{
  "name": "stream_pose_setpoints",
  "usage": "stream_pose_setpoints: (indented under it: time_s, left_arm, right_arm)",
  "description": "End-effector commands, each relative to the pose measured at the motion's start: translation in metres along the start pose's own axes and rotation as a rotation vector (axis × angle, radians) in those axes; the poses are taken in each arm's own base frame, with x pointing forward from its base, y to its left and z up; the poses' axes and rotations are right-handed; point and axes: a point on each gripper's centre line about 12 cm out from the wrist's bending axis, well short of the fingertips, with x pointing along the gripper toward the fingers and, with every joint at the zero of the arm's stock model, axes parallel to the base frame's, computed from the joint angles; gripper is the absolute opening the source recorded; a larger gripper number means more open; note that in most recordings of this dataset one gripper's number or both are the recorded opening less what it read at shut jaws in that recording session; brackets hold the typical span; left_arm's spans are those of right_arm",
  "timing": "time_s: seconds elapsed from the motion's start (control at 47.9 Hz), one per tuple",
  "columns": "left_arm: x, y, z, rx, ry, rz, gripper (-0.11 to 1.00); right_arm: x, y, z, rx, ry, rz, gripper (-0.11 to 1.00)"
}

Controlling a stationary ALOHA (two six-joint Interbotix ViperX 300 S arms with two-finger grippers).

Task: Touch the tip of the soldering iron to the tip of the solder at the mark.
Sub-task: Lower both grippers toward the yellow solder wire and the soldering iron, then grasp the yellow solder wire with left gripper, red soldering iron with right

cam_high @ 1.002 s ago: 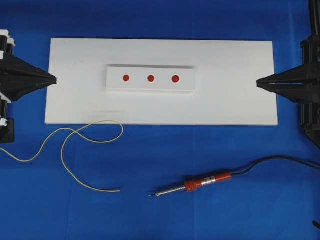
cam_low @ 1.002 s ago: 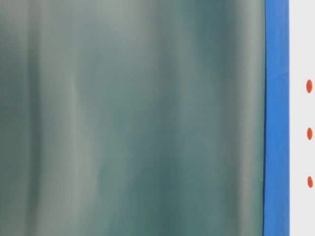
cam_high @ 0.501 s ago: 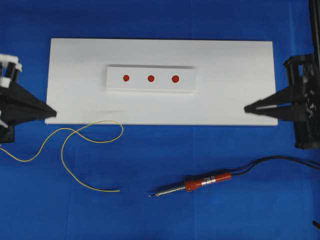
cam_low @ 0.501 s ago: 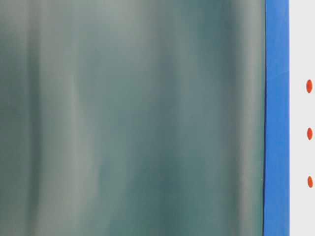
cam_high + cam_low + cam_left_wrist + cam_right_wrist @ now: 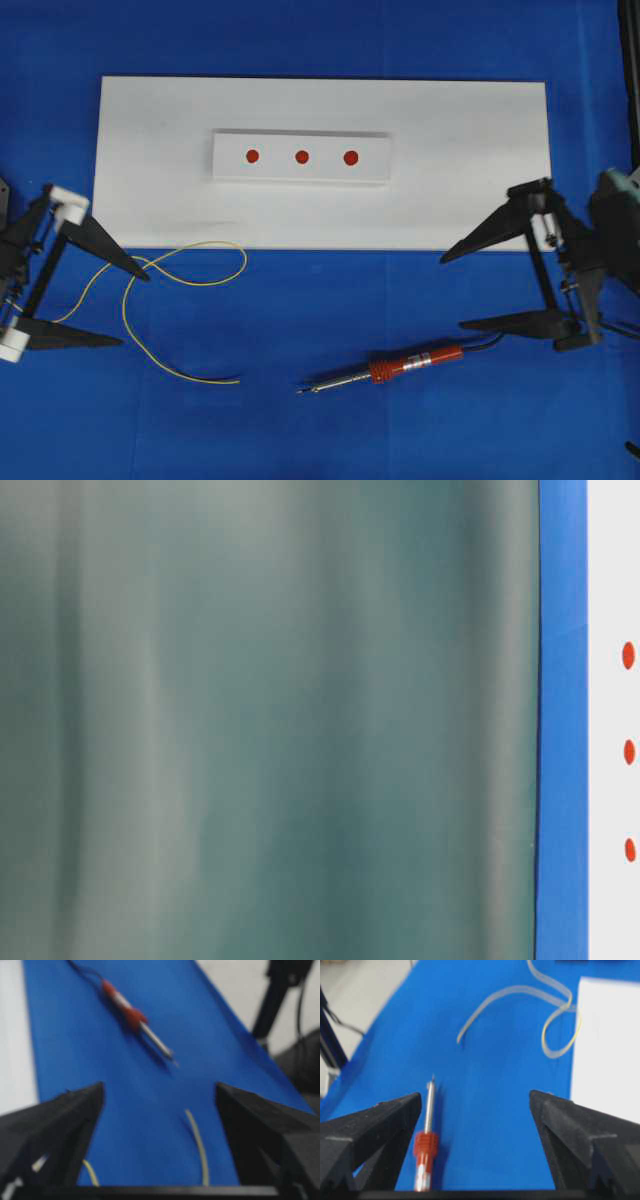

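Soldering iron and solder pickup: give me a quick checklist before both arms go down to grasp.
1. Left gripper open: ok.
2. Right gripper open: ok.
3. Soldering iron free on the blue cloth, nothing on it: ok.
4. Solder free end lying clear of the iron's tip: ok.
5. Three red marks on the white block uncovered: ok.
6. Which mark is meant: cannot tell.

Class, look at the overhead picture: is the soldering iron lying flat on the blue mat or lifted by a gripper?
Lying flat. The soldering iron rests on the blue mat; the right gripper stands open beside it, gripping nothing.
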Motion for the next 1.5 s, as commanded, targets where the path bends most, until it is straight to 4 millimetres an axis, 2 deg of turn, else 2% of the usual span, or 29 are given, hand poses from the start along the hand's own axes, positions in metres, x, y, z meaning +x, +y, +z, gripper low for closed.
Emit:
stream_pose_setpoints:
  time_s: [0.0, 0.209, 0.418, 0.731, 0.96, 1.253, 1.336, 1.42, 1.482]
  left_arm:
    - [0.009, -0.003, -0.007, -0.004, 0.011, -0.012, 0.82]
    - [0.027, -0.013, -0.040, -0.011, 0.069, -0.053, 0.79]
    - [0.035, -0.024, -0.076, -0.006, 0.143, -0.093, 0.78]
    - [0.053, -0.033, -0.104, -0.034, 0.166, -0.118, 0.78]
    - [0.069, -0.040, -0.120, -0.042, 0.215, -0.131, 0.77]
    - [0.083, -0.040, -0.143, -0.034, 0.289, -0.121, 0.75]
    - [0.082, -0.040, -0.147, -0.029, 0.303, -0.121, 0.69]
    - [0.080, -0.039, -0.148, -0.025, 0.313, -0.120, 0.59]
    - [0.078, -0.039, -0.150, -0.020, 0.323, -0.120, 0.46]
  right_arm:
    - [0.009, 0.004, -0.002, 0.011, 0.004, 0.010, 0.88]
    - [0.024, 0.006, -0.033, 0.057, 0.035, 0.004, 0.88]
    - [0.042, 0.013, -0.069, 0.098, 0.077, -0.013, 0.88]
    - [0.074, 0.017, -0.111, 0.150, 0.141, -0.107, 0.88]
    - [0.090, 0.024, -0.122, 0.153, 0.165, -0.113, 0.88]
    - [0.090, 0.023, -0.136, 0.138, 0.204, -0.122, 0.86]
    - [0.091, 0.022, -0.137, 0.133, 0.207, -0.125, 0.83]
    - [0.091, 0.022, -0.138, 0.119, 0.210, -0.122, 0.77]
    - [0.091, 0.022, -0.138, 0.102, 0.210, -0.120, 0.63]
